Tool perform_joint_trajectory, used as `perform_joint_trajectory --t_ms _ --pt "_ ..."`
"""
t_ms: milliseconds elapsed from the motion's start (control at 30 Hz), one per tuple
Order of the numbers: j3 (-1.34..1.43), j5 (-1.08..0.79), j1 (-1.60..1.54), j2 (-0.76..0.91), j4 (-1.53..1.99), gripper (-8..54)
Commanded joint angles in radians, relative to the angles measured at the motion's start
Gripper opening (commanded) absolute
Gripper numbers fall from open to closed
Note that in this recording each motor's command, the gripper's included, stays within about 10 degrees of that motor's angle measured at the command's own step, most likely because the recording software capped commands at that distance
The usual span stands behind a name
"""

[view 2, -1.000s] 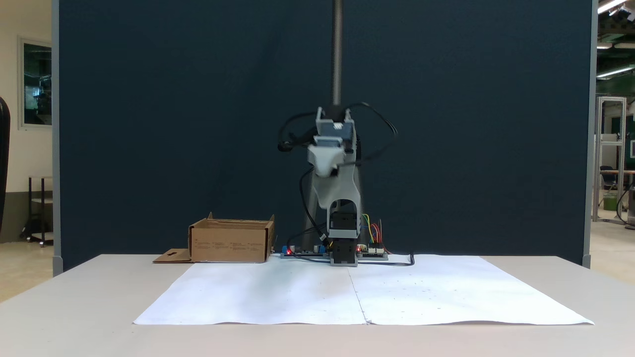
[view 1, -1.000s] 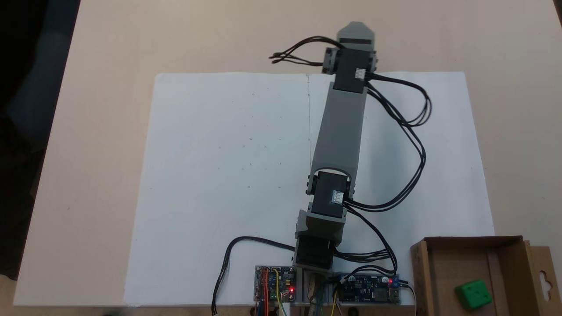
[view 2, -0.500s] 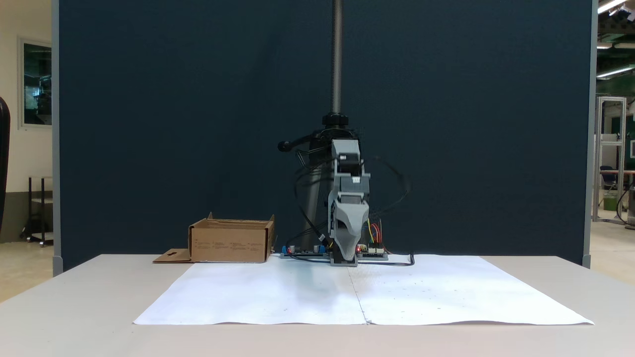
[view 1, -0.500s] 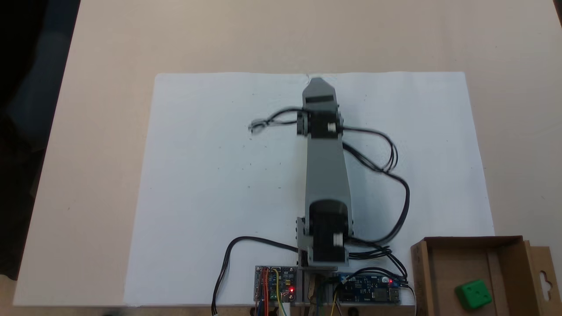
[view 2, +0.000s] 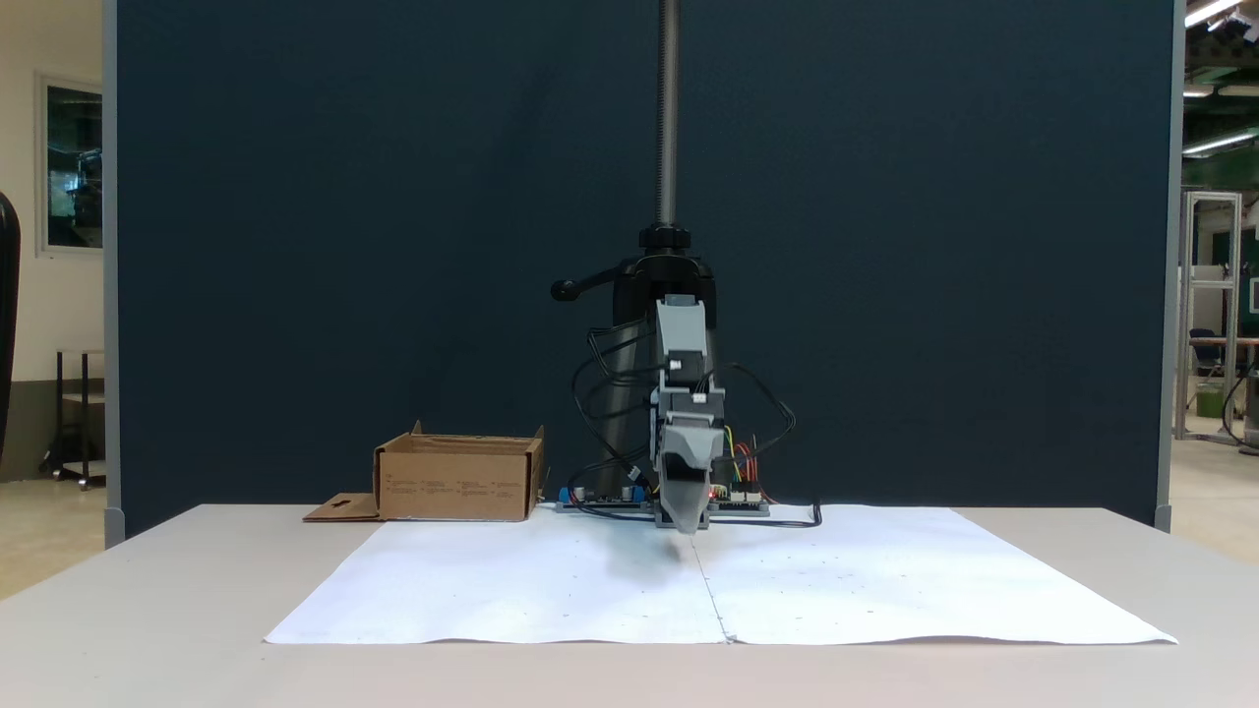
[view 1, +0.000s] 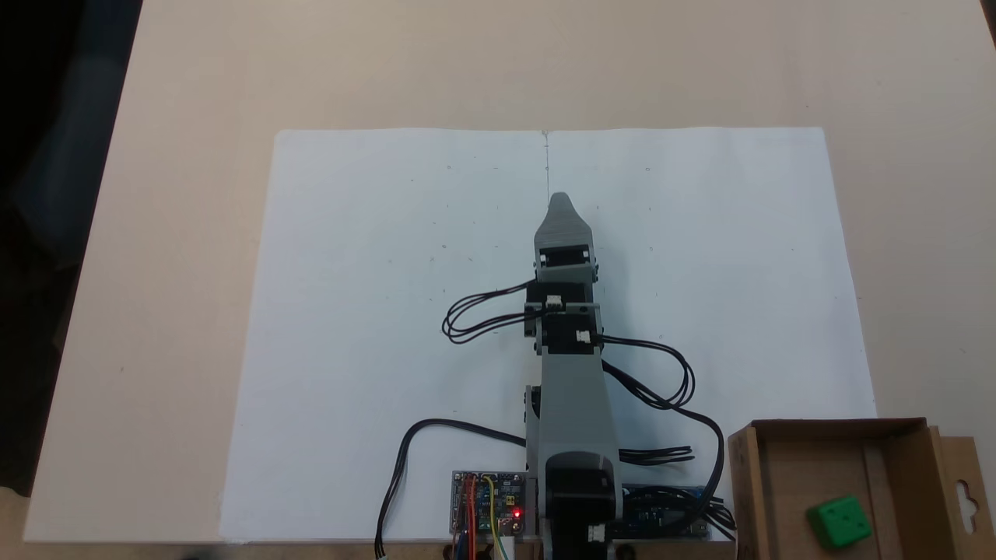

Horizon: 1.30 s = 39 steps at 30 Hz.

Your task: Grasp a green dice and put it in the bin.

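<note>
A: Green dice [view 1: 839, 522] lying inside the bin [view 1: 745, 482], near the bottom right corner of the top-down fixed view, resting on the cardboard floor left of the inner divider strip.

B: Touching anything besides the floor?

A: Sitting apart from the left wall; close to the divider, contact impossible to tell.

B: And the gripper?

A: Gripper [view 1: 562, 204] pointing out over the white paper [view 1: 373, 311], well apart from the bin. Hanging low just above the paper in the front-on fixed view [view 2: 686, 521]. Holding nothing. Jaws stacked one behind the other, so open or closed cannot be told.

B: Judging the task?

A: Looking already done, with the cube lying in the box.

B: Anything likely going wrong from here?

A: Possibly scraping or creasing the paper, with the tip hanging so low. Possibly snagging the loose black cables [view 1: 661, 389] looping right of the arm, toward the bin. Possibly nudging the light cardboard box while swinging right, tipping the cube out over the low walls.
</note>
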Motion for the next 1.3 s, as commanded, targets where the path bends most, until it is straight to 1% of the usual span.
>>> perform_joint_trajectory --t_ms 0,233,433,933,1267 --pt "0.028 0.041 0.009 0.12 -0.164 44.8" --pt "0.229 0.035 0.055 0.118 -0.402 45.2" --pt "0.318 0.034 0.063 0.12 -0.599 45.3" --pt "0.325 0.028 0.071 0.12 -1.055 46.5" --pt "0.325 0.031 0.071 0.12 -1.065 46.9"
